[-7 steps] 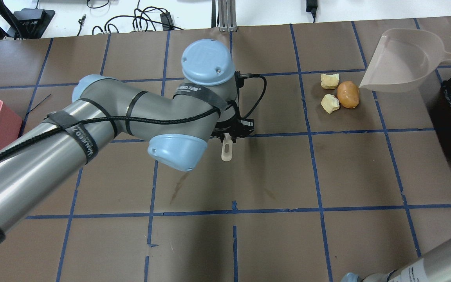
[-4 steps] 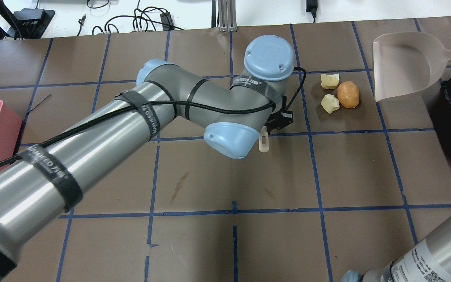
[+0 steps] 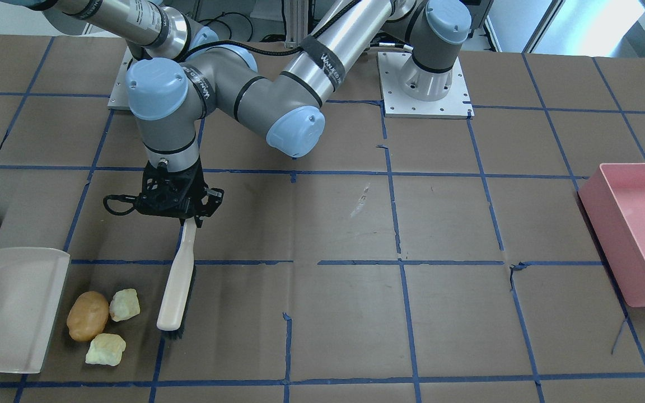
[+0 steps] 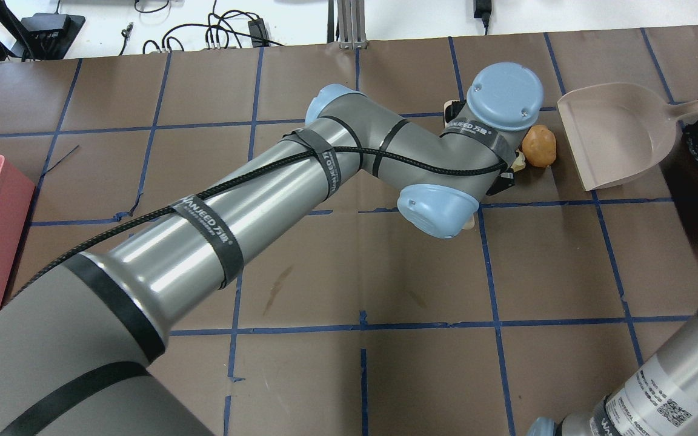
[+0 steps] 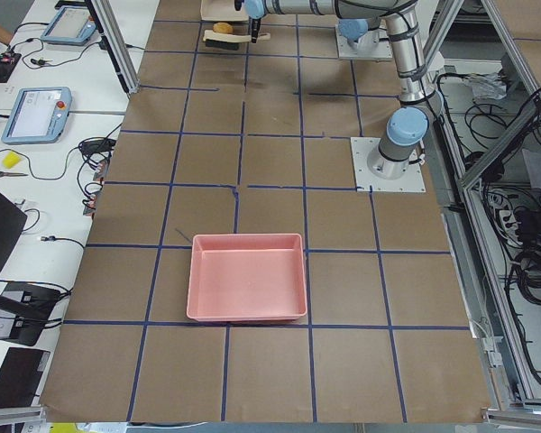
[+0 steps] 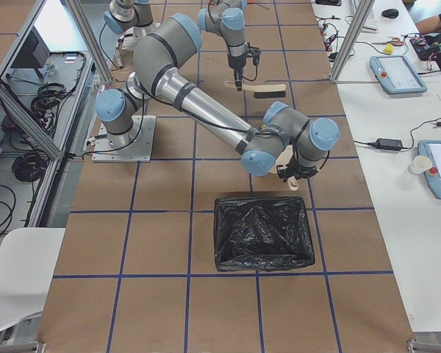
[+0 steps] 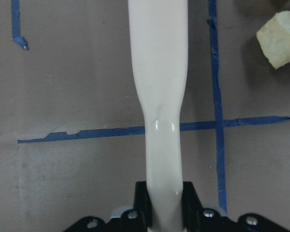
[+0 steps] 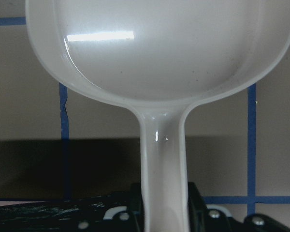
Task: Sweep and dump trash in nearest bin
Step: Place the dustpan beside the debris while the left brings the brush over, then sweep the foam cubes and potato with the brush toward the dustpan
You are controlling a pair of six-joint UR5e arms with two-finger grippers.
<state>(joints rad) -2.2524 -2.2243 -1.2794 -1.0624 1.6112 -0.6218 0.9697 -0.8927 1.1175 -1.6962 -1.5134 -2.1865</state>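
The trash sits in one tight group on the table (image 3: pixel 440 224), in a far square on the robot's right side: a potato-shaped lump (image 3: pixel 87 315) with two foam chunks (image 3: pixel 124 305) touching it or nearly so. The table is covered with brown paper, and blue tape lines (image 3: pixel 401 262) divide it into squares. Around it the side views show white benches (image 6: pixel 397 147) with tablets and cables, and a metal frame.

A beige dustpan (image 3: pixel 3 308) lies with its open edge just beside the lump. I cannot tell if they touch. The right gripper (image 8: pixel 164 205) is closed tightly on the dustpan's handle. On the other side of the group there is a brush (image 3: pixel 177 285) with a cream handle. It is tilted, with its dark bristles low at the table near one chunk and a small gap between them. The left gripper (image 7: pixel 164 203) is clamped on the end of the brush handle.

A black-lined bin (image 6: pixel 263 232) stands on the table near the right arm. A pink bin (image 3: pixel 636 235) is well apart, at the opposite end. In the overhead view the left arm's wrist covers almost all of both chunks.

The lump is tan-orange and smooth. The chunks are pale yellow-green, rough and crumbly.
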